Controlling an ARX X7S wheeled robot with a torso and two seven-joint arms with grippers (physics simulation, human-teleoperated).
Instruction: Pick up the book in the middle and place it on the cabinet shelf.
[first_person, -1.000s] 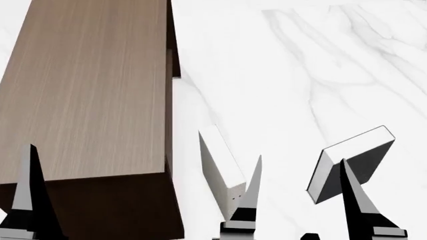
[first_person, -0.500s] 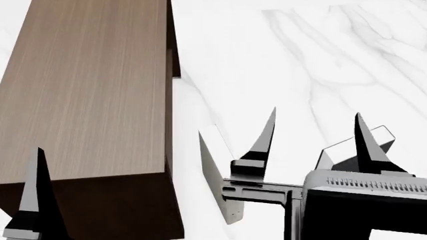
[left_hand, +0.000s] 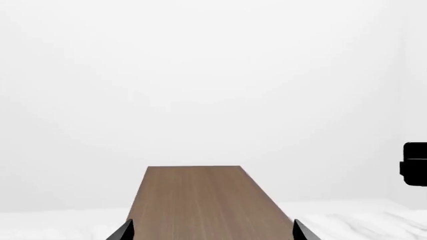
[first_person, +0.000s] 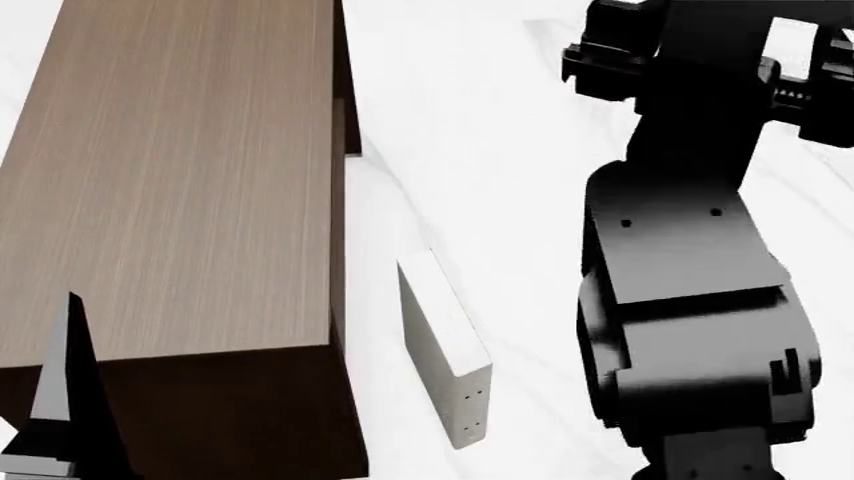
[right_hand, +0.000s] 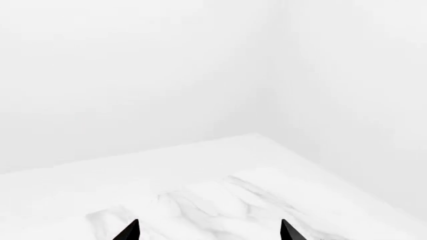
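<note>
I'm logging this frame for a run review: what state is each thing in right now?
Cabinet shelf: lying flat on the marble surface, nothing on top.
Off-white book: standing on edge beside the cabinet, apart from it, untouched.
Dark grey book: not visible; the right arm covers that area.
Left gripper: open, empty, over the cabinet.
Right gripper: open, empty, facing bare marble surface.

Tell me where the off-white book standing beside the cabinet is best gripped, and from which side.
Probably its top edge, from above. The off-white book stands upright on the table, its narrow long edge facing up, so jaws could close across its thin width, one on each broad face. The cabinet stands close on one side, so a sideways approach looks cramped.
</note>
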